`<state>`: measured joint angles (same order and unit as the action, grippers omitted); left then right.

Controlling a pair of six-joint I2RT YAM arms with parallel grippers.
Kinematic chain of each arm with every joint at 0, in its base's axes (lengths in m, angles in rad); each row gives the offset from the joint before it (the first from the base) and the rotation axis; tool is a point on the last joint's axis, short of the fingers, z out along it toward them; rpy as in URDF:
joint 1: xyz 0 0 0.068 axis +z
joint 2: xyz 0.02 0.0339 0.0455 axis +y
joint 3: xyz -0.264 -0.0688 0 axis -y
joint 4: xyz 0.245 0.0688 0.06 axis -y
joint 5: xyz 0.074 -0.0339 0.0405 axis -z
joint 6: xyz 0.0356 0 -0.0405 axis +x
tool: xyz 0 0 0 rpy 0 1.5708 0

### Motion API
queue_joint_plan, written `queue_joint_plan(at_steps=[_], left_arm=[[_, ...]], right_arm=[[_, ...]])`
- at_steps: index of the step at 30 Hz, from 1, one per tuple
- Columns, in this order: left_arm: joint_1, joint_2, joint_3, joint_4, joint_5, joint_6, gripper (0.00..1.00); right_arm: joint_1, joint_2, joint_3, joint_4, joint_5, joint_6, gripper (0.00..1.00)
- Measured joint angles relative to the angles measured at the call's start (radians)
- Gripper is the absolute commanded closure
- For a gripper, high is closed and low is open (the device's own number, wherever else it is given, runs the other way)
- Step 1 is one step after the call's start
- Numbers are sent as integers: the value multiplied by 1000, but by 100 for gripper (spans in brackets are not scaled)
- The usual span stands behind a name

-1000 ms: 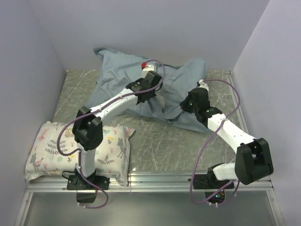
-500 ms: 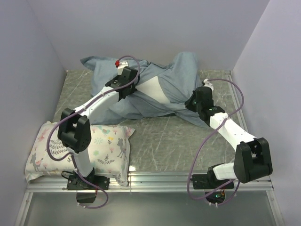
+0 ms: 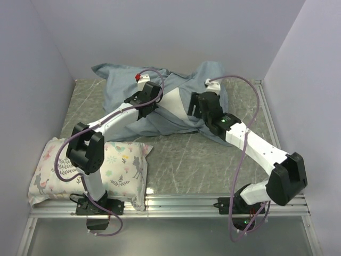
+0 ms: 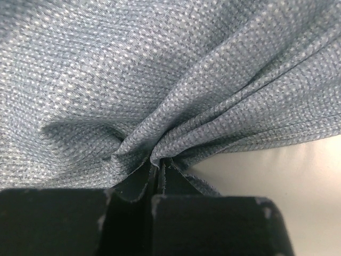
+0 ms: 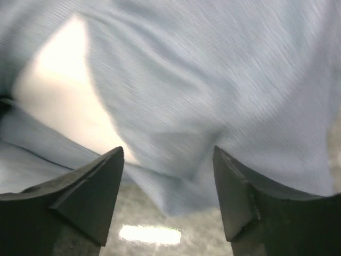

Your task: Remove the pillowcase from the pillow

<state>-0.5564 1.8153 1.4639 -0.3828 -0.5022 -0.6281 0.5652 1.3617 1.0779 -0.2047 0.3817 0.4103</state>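
Observation:
The slate-blue pillowcase point(image 3: 128, 80) lies crumpled at the back of the table, with a wedge of the white pillow point(image 3: 174, 101) showing through its opening. My left gripper point(image 3: 156, 92) is shut on the pillowcase. In the left wrist view the pillowcase point(image 4: 160, 80) bunches into tight folds at the left gripper point(image 4: 159, 166), and the bare pillow point(image 4: 298, 186) shows at lower right. My right gripper point(image 3: 194, 106) hovers open just right of the exposed pillow. Nothing is between the right gripper's point(image 5: 168, 157) fingers, which stand over the pillowcase point(image 5: 224, 80) and the pillow point(image 5: 58, 90).
A white pillow printed with flowers and deer point(image 3: 90, 170) lies at the near left beside the left arm's base. The grey marbled tabletop point(image 3: 181, 160) is walled on the left, back and right. A metal rail point(image 3: 176, 202) runs along the near edge.
The right gripper has opened, let go of the pillowcase and swung left and back toward the exposed pillow. The left gripper, still shut on the cloth, pulled it left, then shifted slightly right.

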Motion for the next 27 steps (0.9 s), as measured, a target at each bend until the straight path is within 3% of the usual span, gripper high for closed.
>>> queue_joint_plan(at_steps=[4, 9, 12, 13, 16, 19, 23, 27], left_arm=[[-4, -14, -23, 12, 0, 0, 99], [-5, -19, -29, 16, 0, 0, 100], [-5, -21, -32, 19, 0, 0, 100], [-5, -21, -33, 19, 1, 0, 100], [-5, -26, -40, 21, 5, -1, 99], [0, -42, -62, 37, 13, -6, 100], [21, -73, -101, 63, 47, -33, 99], [31, -101, -135, 79, 89, -70, 100]], right_arm=[[51, 112, 148, -2, 49, -43, 13], [64, 327, 350, -74, 139, -75, 12], [63, 421, 400, -127, 200, -92, 25], [61, 436, 405, -138, 212, -93, 40], [40, 444, 408, -172, 234, -86, 67], [-32, 411, 389, -185, 217, -51, 74], [-229, 318, 286, -172, 140, 8, 82], [-423, 285, 190, -126, -29, 87, 82]])
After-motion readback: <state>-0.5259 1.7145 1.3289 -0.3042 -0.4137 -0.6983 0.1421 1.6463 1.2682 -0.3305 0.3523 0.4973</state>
